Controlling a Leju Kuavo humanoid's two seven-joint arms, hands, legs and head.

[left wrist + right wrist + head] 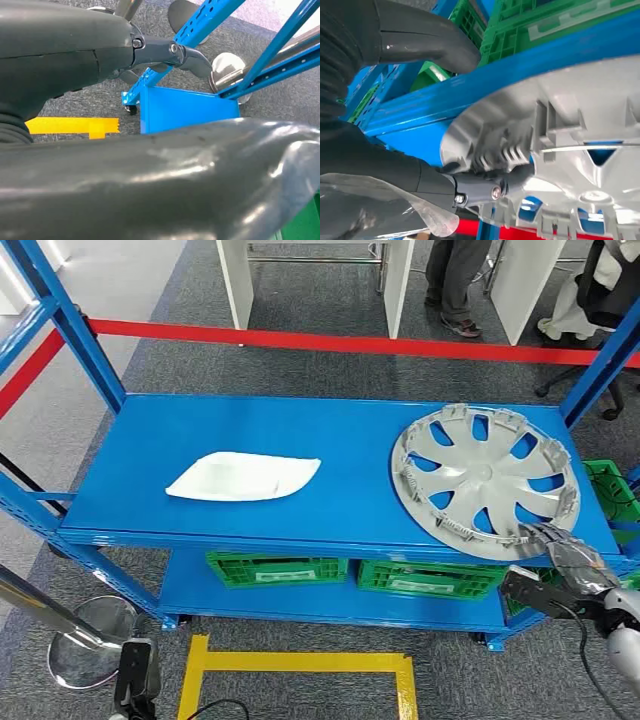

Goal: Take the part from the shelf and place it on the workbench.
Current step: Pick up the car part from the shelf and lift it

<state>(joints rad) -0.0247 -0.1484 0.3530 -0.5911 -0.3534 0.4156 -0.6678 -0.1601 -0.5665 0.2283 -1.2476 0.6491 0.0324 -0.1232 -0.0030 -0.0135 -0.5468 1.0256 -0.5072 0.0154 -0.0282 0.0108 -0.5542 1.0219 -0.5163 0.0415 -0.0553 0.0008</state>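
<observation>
A grey hubcap (487,480) lies face down at the right end of the blue shelf (151,430), its near rim hanging a little over the front edge. My right hand (562,560) is at that near rim. In the right wrist view its dark fingers (482,187) lie over the rim of the hubcap (584,115), while the thumb (429,37) stays apart from it below the shelf edge. A white curved part (241,478) lies on the left half of the shelf. My left hand (136,675) hangs low at the left, its fingers (170,50) spread and holding nothing.
Green crates (275,568) sit on the lower shelf level. A red barrier tape (340,341) runs behind the shelf, with a person's legs (453,285) beyond it. Yellow floor tape (302,662) and a chrome stand base (87,640) lie on the carpet in front.
</observation>
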